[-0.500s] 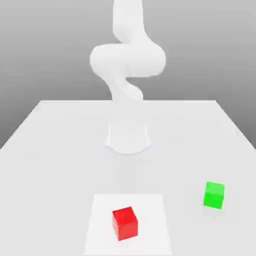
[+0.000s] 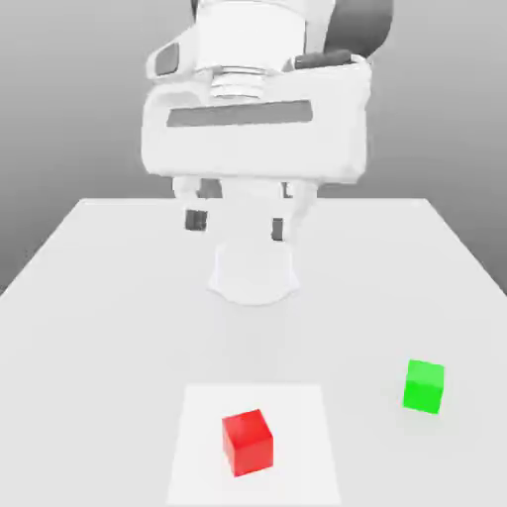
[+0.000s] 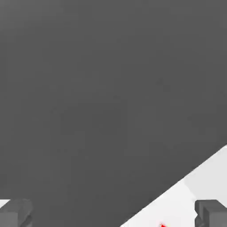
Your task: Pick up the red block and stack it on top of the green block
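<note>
Half a second ago the arm stood folded high at the back of the table, its hand out of sight; now the hand has swung forward and fills the upper part of the exterior view, while both blocks lie just where they lay. The gripper (image 2: pixel 236 222) hangs well above the table (image 2: pixel 89 297), pointing downward, its broad white body level and seen from the front, with a dark slot across its face and a ringed wrist flange above. Its two dark-tipped fingers (image 2: pixel 195 220) stand wide apart and hold nothing. In the hand view the gripper (image 3: pixel 115 213) shows as two grey fingertips (image 3: pixel 212 213) at opposite sides of the picture, with a slanting edge of the table (image 3: pixel 208 177) and a sliver of the red block (image 3: pixel 163 225) between them. The red block (image 2: pixel 247 442) sits on a paler square patch (image 2: pixel 297 465) near the front of the table, below and in front of the gripper and well apart from it. The green block (image 2: pixel 424 385) rests on the table toward the exterior view's right, clear of the patch and apart from the red block. The arm's round base (image 2: pixel 253 282) stands behind the blocks. No brand, label or writing can be read on the arm, the blocks or the table.
</note>
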Robot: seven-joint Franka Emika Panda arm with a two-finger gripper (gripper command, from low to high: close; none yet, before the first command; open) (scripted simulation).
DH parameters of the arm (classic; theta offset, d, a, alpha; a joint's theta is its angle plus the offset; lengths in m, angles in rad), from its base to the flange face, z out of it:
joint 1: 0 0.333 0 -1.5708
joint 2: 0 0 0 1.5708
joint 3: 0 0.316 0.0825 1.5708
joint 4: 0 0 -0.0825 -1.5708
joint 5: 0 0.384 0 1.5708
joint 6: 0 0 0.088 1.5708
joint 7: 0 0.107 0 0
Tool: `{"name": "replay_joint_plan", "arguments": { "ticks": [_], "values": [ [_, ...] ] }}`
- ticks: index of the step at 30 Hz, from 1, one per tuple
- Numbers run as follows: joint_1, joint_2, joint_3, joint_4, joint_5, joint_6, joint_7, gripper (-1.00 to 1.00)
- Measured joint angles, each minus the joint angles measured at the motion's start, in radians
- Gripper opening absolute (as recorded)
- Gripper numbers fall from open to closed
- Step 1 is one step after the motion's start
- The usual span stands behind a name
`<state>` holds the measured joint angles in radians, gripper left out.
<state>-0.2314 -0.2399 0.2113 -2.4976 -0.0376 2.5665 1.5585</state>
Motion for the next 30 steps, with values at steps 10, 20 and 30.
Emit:
{"name": "replay_joint_plan", "arguments": {
  "ticks": [10,20,30],
  "values": [
    [-0.025,0.318,0.015,-0.112,-0.032,0.151,0.437,0.0],
    [0.045,0.554,-0.077,-0.094,-0.133,0.334,0.564,-1.0],
    [0.017,0.368,-0.013,-0.125,-0.027,0.184,0.494,-1.0]
  ]
}}
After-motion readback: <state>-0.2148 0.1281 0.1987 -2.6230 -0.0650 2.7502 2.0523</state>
